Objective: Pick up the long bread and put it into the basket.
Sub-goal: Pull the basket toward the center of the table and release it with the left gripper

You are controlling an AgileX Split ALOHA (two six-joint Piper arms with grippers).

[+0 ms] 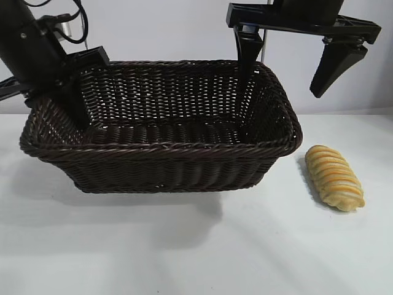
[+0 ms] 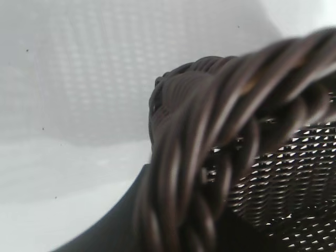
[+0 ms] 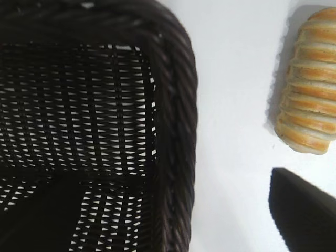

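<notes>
Item 1, basket [image 1: 166, 157]: we log one dark brown woven basket with a braided rim, held up off the white table [image 1: 202, 246], left of centre in the exterior view. It looks lifted a little, with shadow under it. Nothing lies inside that we can see.

Item 2, bread [image 1: 334, 177]: we log one golden ridged loaf lying flat on the table, just beside the basket's right end and apart from it, long axis running roughly toward the camera. The right wrist view shows the bread [image 3: 311, 84] with bare table between it and the basket's rim [image 3: 178, 131].

Item 3, left gripper [image 1: 77, 114]: we place it at the basket's far left corner, one finger reaching down inside the wall. Its fingers stand nearly together, pinched on the rim; the left wrist view shows the braided rim [image 2: 220, 152] pressed close against the camera.

Item 4, right gripper [image 1: 285, 77]: we place it above the basket's far right corner, pointing downward. Its fingers are spread wide, one over the basket, the other [image 1: 334, 66] outside it, holding nothing
</notes>
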